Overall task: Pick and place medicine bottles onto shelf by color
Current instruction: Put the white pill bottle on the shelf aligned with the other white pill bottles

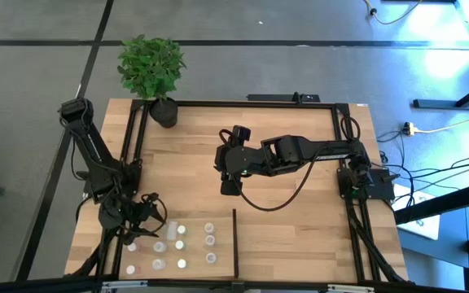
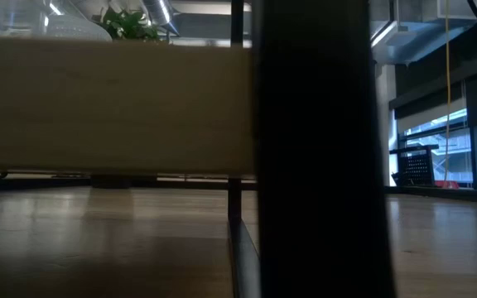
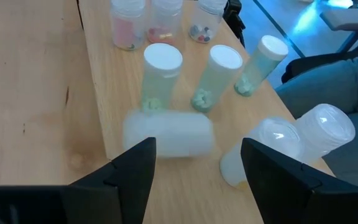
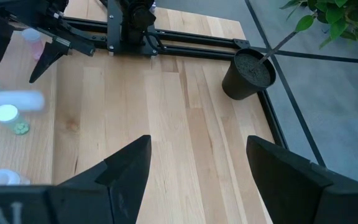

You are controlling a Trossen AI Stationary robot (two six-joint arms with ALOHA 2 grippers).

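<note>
Several small medicine bottles (image 1: 181,244) stand on their bases at the near left of the light-wood shelf (image 1: 283,220), left of its short black divider bar (image 1: 234,240). In the left wrist view, white-capped bottles (image 3: 162,74) stand upright. A whitish bottle (image 3: 168,134) lies crosswise and blurred just past my open left gripper (image 3: 197,146), and two clear ones (image 3: 303,140) stand beside it. My left gripper (image 1: 141,220) hangs over the bottles' left end. My right gripper (image 1: 230,185) is open and empty over the middle of the panel. My left gripper stands open with its fingers either side of the lying whitish bottle's near side (image 3: 160,149). One fingertip (image 3: 143,152) overlaps the bottle's end in the wrist view. I cannot tell whether it touches it.
A black plant pot (image 1: 165,112) with a green plant stands at the far left corner and shows in the right wrist view (image 4: 248,73). Thin black rails (image 1: 251,103) edge the panel. Bare wood lies in its middle and right. A wooden board and a dark post (image 2: 317,149) block the low view.
</note>
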